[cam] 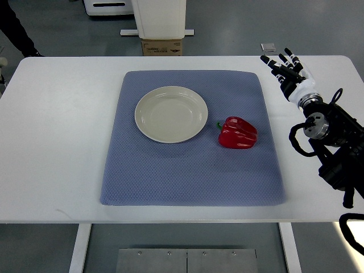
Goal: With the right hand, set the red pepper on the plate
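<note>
A red pepper [238,132] with a green stem lies on its side on the blue mat [192,170], just right of the empty cream plate [170,114]. My right hand [286,67] is over the white table at the far right, beyond the mat's upper right corner, well apart from the pepper. Its fingers are spread and hold nothing. The left arm does not show.
The white table [57,142] carries the mat. A cardboard box [162,46] and a white stand sit on the floor behind the far edge. A small grey object [268,47] lies behind the table near my right hand. A person's dark sleeve [16,28] shows at the upper left.
</note>
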`<state>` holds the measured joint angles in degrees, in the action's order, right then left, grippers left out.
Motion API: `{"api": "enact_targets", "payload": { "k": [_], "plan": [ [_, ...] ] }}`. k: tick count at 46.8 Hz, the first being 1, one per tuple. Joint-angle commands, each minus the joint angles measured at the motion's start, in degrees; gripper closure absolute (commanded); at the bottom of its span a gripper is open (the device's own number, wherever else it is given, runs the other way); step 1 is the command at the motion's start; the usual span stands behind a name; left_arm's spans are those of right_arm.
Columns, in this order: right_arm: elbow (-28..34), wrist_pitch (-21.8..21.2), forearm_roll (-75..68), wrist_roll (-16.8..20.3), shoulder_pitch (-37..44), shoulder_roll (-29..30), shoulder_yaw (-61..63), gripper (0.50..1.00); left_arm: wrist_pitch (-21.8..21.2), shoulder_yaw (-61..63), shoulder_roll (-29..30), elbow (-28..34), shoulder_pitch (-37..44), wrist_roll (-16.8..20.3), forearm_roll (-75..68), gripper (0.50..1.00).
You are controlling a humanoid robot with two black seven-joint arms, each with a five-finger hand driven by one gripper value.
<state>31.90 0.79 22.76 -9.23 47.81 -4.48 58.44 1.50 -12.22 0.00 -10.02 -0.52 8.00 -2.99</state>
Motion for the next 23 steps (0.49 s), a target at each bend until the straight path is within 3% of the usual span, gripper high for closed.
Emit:
{"api": "enact_targets", "payload": {
  "k": [1, 23],
  "plan": [
    [0.0, 0.0, 0.0, 0.0, 0.0, -0.01, -0.08, 0.5, 0.0, 0.0, 0.0, 0.0, 0.0, 0.0, 0.0, 0.5],
    [0.09, -0.09, 0.0, 0.0, 0.26, -0.09, -1.14, 0.5, 0.0, 0.0, 0.0, 0.0, 0.0, 0.0, 0.0, 0.5]
  ]
}}
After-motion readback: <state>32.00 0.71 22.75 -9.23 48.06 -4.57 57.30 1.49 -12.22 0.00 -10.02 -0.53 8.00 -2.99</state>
